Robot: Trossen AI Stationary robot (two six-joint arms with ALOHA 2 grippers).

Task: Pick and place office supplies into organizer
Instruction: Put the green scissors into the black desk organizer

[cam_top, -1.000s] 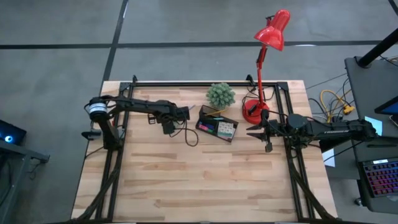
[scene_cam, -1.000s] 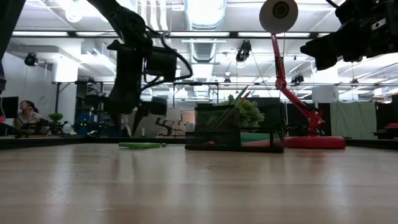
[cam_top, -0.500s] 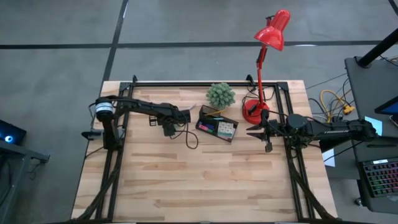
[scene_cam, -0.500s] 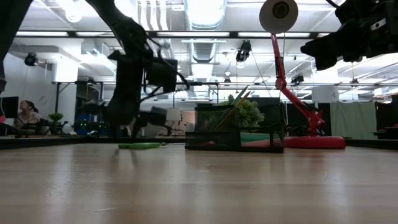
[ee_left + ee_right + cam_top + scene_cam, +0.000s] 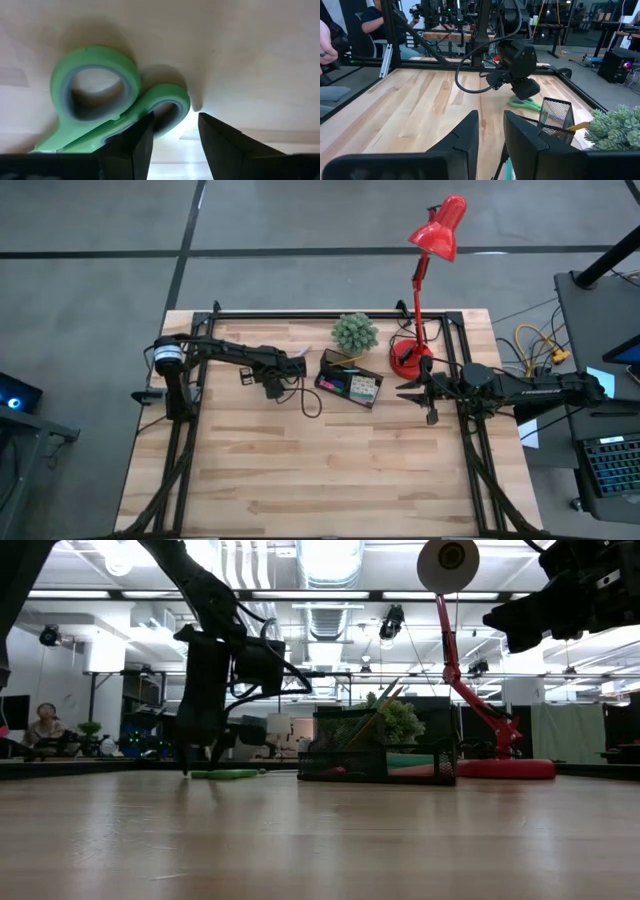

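Wooden planks make up the big table (image 5: 300,470). In the high view, the left gripper (image 5: 298,367) sits left of the middle, low over the green scissors (image 5: 107,107), its fingers (image 5: 140,142) apart with one scissor loop between them (not squeezing). The right gripper (image 5: 405,391) waits at middle right, fingers apart, holding nothing. The black organizer (image 5: 350,379) sits in the upper middle, between the grippers. The scissors lie just left of it on the wood.

Left end effector (image 5: 200,768) lower, at scissors (image 5: 226,774).
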